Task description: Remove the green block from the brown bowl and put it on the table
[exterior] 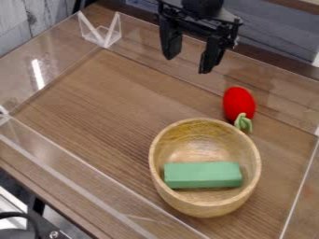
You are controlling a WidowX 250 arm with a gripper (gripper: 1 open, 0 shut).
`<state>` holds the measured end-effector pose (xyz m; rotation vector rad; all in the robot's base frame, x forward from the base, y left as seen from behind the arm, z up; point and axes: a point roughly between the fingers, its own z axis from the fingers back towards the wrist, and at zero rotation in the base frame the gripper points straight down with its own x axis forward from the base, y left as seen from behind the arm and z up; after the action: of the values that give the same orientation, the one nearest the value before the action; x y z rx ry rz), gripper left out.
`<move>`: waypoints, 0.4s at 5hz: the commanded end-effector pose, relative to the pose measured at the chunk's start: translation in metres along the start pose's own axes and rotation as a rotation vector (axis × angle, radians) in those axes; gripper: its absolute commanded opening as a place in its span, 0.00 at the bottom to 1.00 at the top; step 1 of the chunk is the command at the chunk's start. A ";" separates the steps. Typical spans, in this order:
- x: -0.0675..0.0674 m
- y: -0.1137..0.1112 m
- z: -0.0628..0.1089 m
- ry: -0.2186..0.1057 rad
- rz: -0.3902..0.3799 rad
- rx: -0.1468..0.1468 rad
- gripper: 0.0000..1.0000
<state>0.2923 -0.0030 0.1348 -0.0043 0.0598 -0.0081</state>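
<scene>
The green block (202, 175) lies flat inside the brown bowl (171, 146), toward its near side. The bowl stands on the table (100, 103) at the right front. My gripper (189, 54) hangs well above the table at the back, far behind the bowl, pointing down. Its black fingers (208, 58) stand apart with nothing between them.
A red strawberry-like toy (240, 102) with green leaves sits just behind the bowl on the right. Low clear acrylic walls (50, 65) border the table on all sides. A clear folded stand (100, 33) is at the back left.
</scene>
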 end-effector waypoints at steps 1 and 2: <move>-0.013 -0.005 -0.006 0.032 -0.153 0.000 1.00; -0.029 -0.023 -0.019 0.044 -0.374 0.008 1.00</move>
<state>0.2591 -0.0256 0.1028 -0.0176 0.1611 -0.3725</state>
